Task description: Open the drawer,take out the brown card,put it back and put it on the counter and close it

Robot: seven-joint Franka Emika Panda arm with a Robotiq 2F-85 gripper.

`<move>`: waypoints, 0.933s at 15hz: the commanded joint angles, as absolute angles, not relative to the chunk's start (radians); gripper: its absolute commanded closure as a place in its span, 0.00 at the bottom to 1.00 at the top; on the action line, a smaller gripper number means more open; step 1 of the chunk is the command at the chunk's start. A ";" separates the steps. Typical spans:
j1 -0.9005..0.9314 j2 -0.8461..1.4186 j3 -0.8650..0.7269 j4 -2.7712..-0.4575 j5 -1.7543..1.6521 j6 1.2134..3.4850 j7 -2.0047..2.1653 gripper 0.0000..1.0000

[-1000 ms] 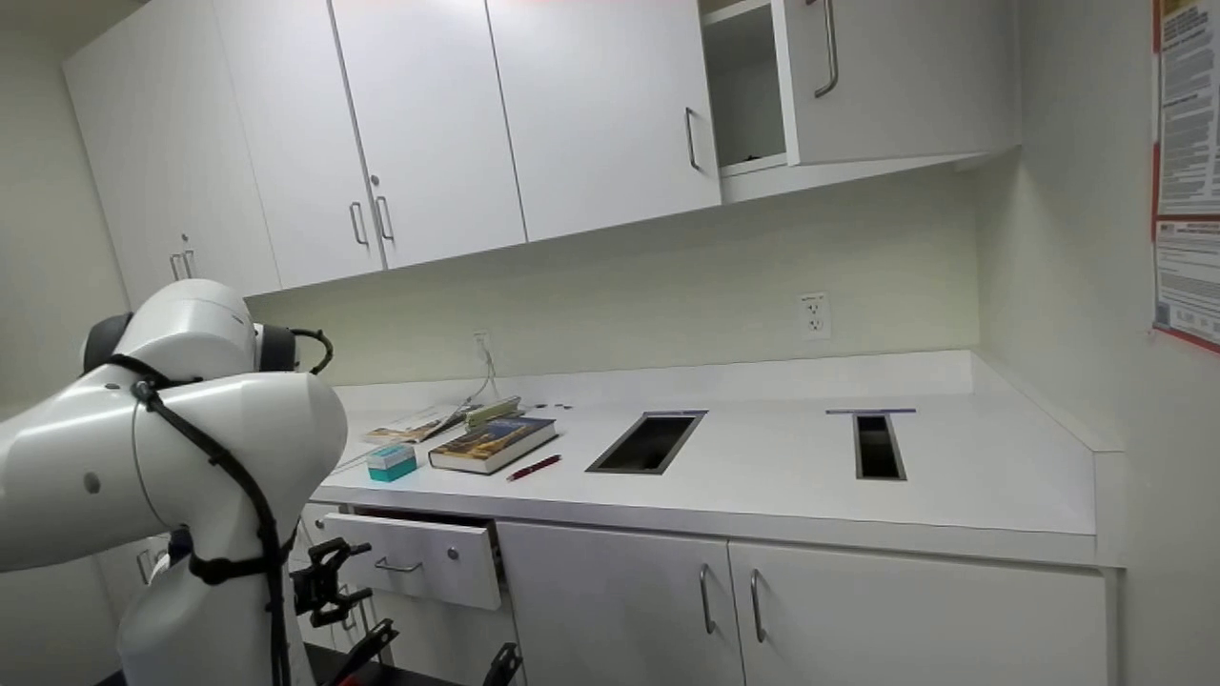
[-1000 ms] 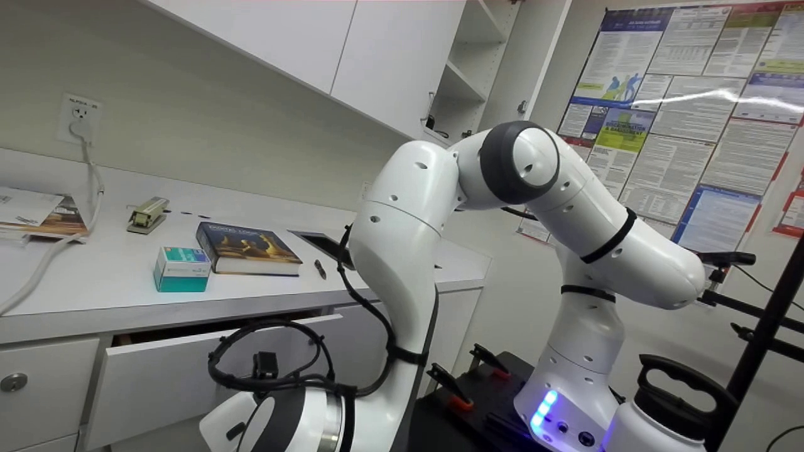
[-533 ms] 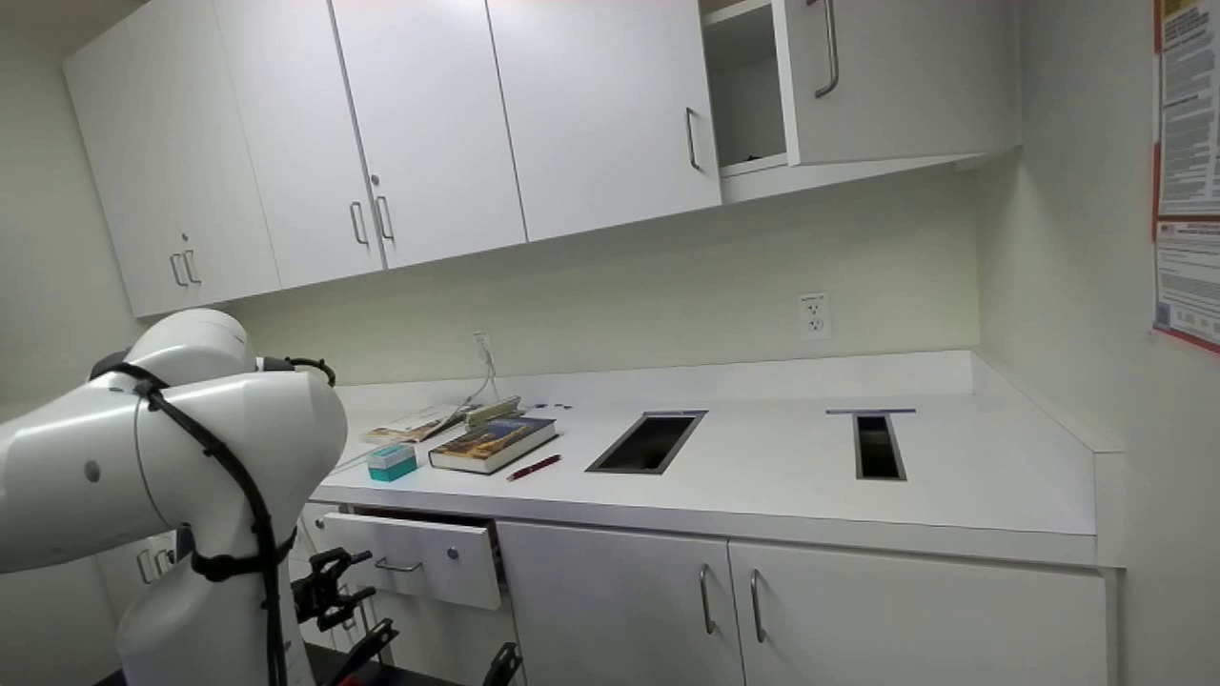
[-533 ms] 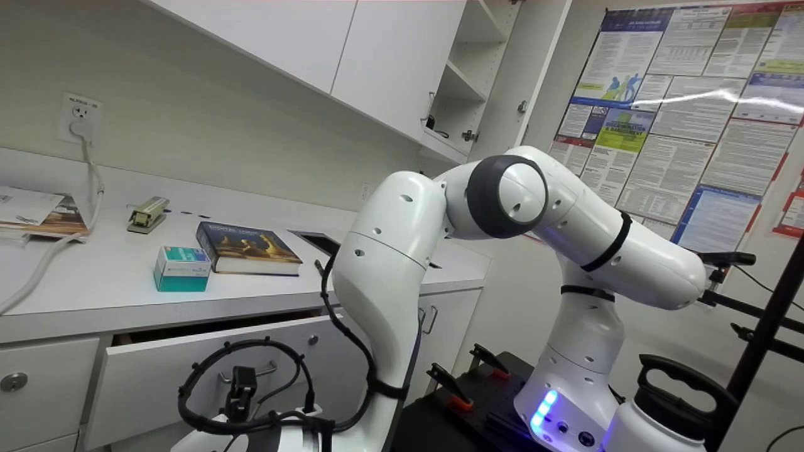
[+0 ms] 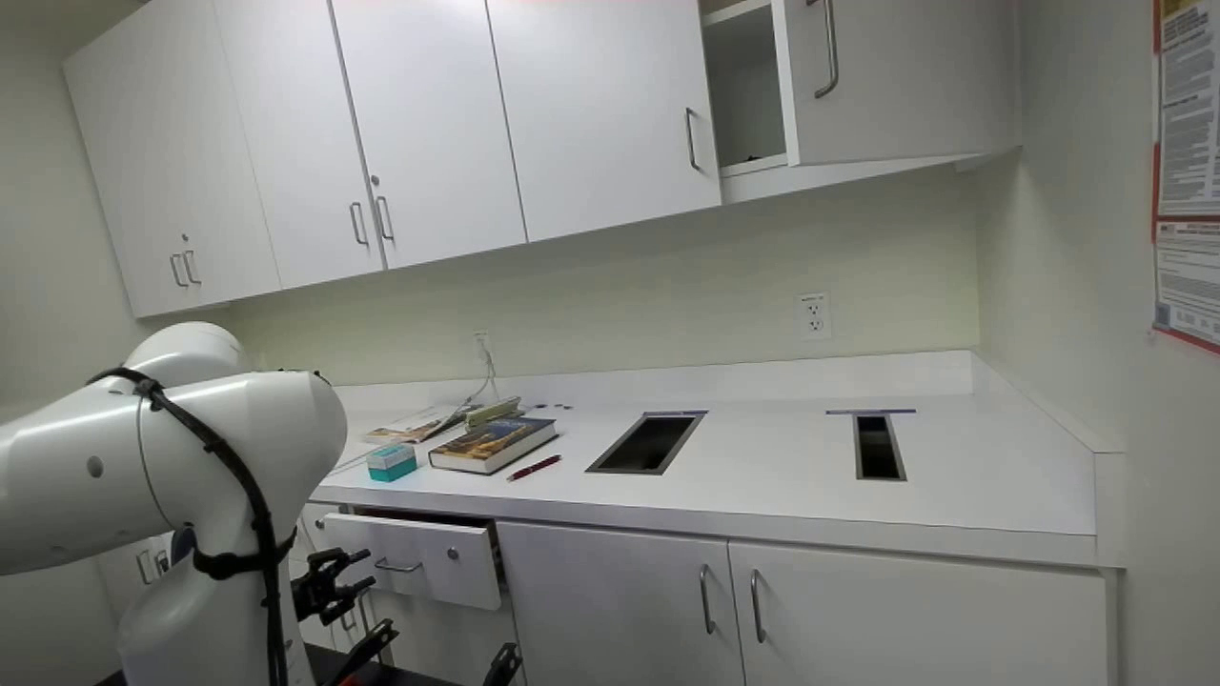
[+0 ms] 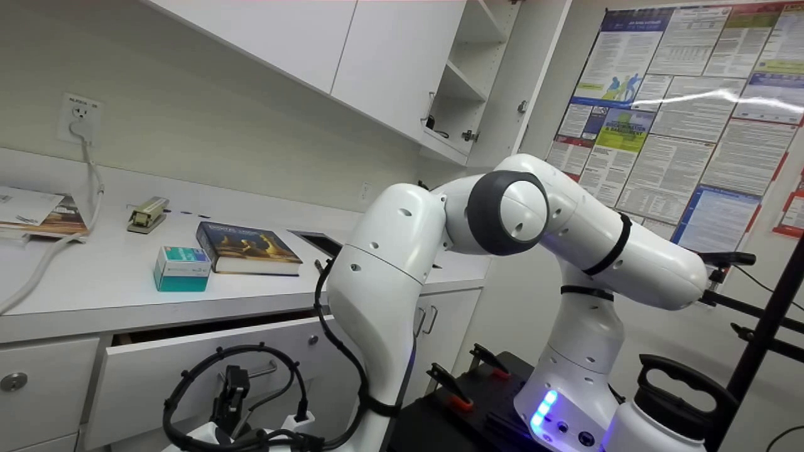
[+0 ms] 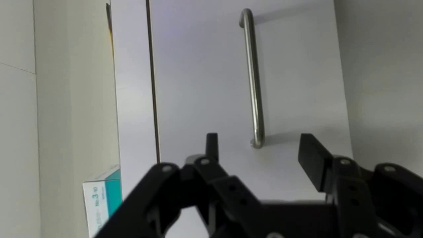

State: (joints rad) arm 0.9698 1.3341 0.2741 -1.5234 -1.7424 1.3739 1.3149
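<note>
my gripper (image 7: 259, 150) is part open and holds nothing; its black fingertips (image 7: 211, 147) stand well apart. ahead of them, and mostly off to my right, runs the silver bar handle (image 7: 253, 79). in the wrist view the near end of that bar falls about midway between my fingertips, touching neither; how far ahead of me it lies, i cannot tell. the bar is fixed to the white front of the drawer (image 7: 201, 82), which faces me, pulled part way out. a dark gap runs along its top in both exterior views, and in an exterior view a scrap of light-brown wood (image 6: 122, 339) shows at its left end; the rest of its inside is hidden, and where the brown card is, i cannot tell.

above me, past the gap, is the white counter (image 5: 762, 467). near its front edge, above my fingertips, sits a teal and white box (image 6: 182, 270). just beside it, to my right, a thick book (image 6: 248, 250) lies flat, and beyond that a dark red pen (image 5: 534, 468). behind these, farther from me, are a greenish stapler (image 6: 147, 215) and some papers (image 6: 31, 210). two dark openings (image 5: 650, 443) cut the counter well off to my right. below them, also to my right, are lower cabinet doors (image 5: 620, 591). high overhead hang white upper cabinets (image 5: 419, 124), the door (image 5: 905, 86) farthest to my right swung out.
</note>
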 commanded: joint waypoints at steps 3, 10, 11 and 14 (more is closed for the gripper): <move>0.980 1.355 0.250 -1.464 -1.740 1.342 1.279 0.18; 0.974 1.369 0.243 -1.435 -1.710 1.301 1.261 0.74; 0.975 1.376 0.243 -1.427 -1.708 1.300 1.261 0.80; 0.973 1.392 0.245 -1.415 -1.694 1.296 1.263 0.99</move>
State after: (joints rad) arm 0.9695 1.3830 0.2484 -1.4425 -1.7312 1.3447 1.2918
